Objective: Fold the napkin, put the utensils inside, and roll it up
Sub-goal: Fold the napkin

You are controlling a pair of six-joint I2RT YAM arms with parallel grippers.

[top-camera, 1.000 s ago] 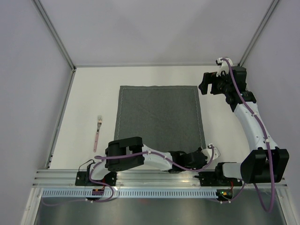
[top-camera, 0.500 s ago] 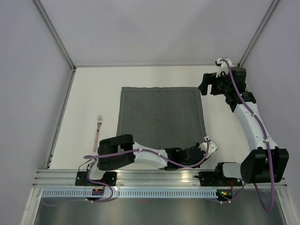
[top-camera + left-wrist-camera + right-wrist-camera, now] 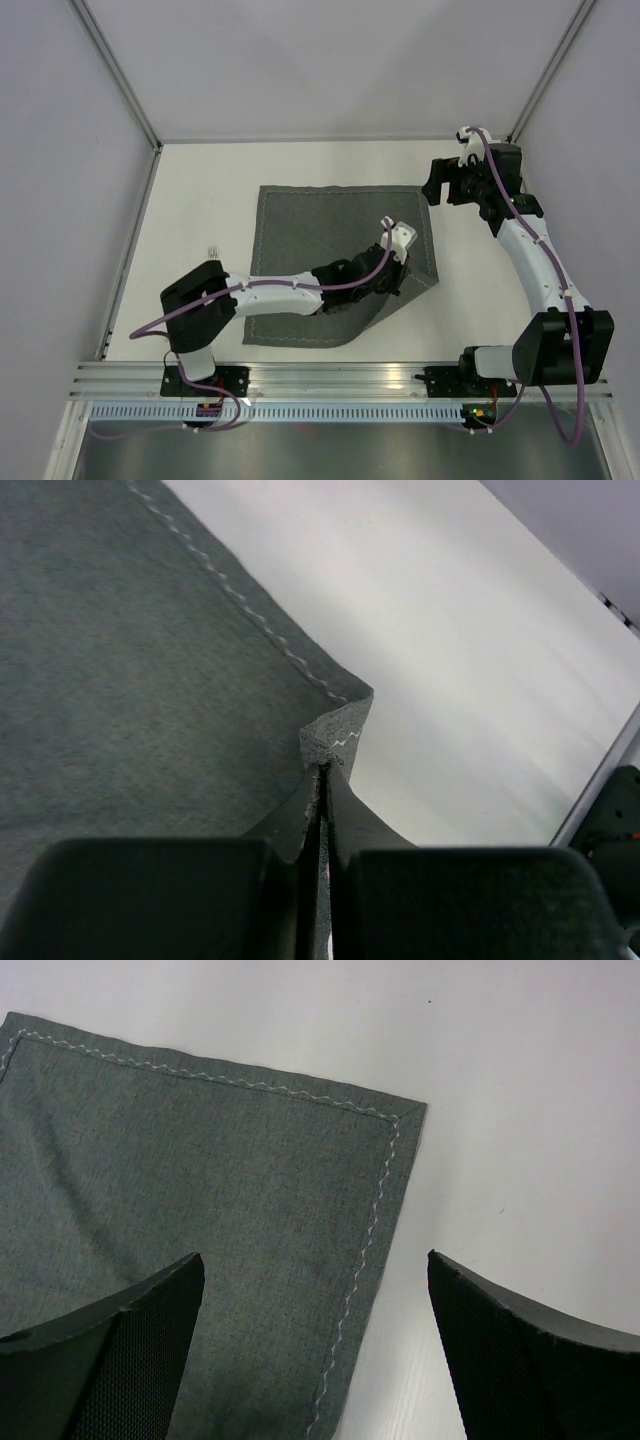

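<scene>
While the left gripper (image 3: 322, 780) is clamped tight on the near right corner of the napkin (image 3: 310, 225), holding it raised over the cloth spread on the worktop (image 3: 200, 200), the right gripper (image 3: 313, 1270) hangs wide open and empty above the far right corner.

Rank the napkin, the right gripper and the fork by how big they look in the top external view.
1. Napkin, largest by far.
2. Right gripper.
3. Fork, smallest; only its tines show.
</scene>
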